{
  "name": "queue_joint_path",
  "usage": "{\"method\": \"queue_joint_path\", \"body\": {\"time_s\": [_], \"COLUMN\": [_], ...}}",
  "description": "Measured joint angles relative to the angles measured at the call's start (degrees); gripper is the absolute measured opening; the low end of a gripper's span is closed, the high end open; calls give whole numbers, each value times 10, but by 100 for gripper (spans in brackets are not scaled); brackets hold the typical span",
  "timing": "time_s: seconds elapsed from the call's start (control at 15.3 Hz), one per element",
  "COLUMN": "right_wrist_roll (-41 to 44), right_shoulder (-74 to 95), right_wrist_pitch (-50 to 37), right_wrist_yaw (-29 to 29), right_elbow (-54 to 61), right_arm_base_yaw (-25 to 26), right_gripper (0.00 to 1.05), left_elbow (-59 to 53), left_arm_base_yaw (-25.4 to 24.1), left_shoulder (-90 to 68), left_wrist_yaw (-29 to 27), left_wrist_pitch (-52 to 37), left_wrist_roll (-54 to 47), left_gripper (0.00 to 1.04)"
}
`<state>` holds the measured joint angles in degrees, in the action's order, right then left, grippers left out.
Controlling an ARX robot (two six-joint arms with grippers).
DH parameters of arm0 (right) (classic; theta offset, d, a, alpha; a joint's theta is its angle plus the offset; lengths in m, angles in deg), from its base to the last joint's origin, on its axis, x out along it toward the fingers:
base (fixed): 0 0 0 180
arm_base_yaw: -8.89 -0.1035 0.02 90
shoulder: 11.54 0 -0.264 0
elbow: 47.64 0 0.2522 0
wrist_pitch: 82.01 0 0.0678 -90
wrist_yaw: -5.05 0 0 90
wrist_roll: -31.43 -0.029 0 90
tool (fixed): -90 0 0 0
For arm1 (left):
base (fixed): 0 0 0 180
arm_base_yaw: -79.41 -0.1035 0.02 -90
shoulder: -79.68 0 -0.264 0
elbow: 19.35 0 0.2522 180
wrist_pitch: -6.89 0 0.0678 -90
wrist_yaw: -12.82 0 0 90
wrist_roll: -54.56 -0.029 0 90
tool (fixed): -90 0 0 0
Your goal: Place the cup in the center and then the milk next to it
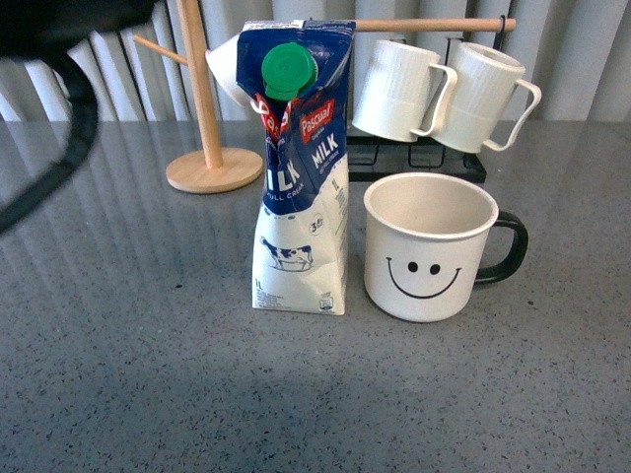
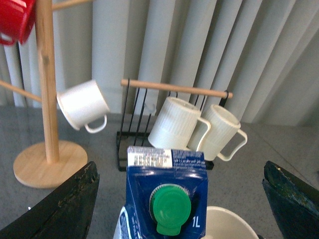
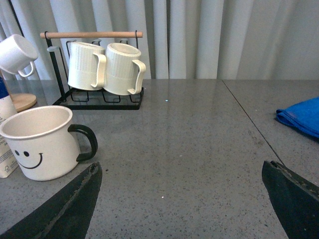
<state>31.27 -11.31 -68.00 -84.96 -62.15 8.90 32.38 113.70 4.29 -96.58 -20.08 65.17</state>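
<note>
The cup, a wide white mug with a black smiley face and black handle, stands on the grey table at centre right. Just left of it stands the milk, a blue-and-white carton with a green cap, upright and apart from the cup. My left gripper is open in front of the milk, its fingers wide on either side of the carton top, not touching. My right gripper is open over bare table, to the right of the cup.
Two ribbed cream mugs hang on a black rack with a wooden bar behind the cup. A wooden mug tree with a small white mug stands behind the milk. A blue cloth lies at the far right.
</note>
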Motion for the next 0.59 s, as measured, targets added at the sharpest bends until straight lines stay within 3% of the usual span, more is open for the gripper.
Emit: {"method": "queue_joint_path", "body": {"time_s": [0.33, 0.59], "right_wrist_roll": [0, 0], "right_shoulder": [0, 0], "right_wrist_pitch": [0, 0], "right_wrist_yaw": [0, 0], "right_elbow": [0, 0], "right_arm_base_yaw": [0, 0], "right_gripper": [98, 98], "left_elbow": [-43, -82], "left_arm_base_yaw": [-107, -177], "left_shoulder": [179, 290], "left_wrist_yaw": [60, 75], "left_wrist_pitch": [35, 63], "left_wrist_roll": [-112, -179], "left_gripper": [98, 98]}}
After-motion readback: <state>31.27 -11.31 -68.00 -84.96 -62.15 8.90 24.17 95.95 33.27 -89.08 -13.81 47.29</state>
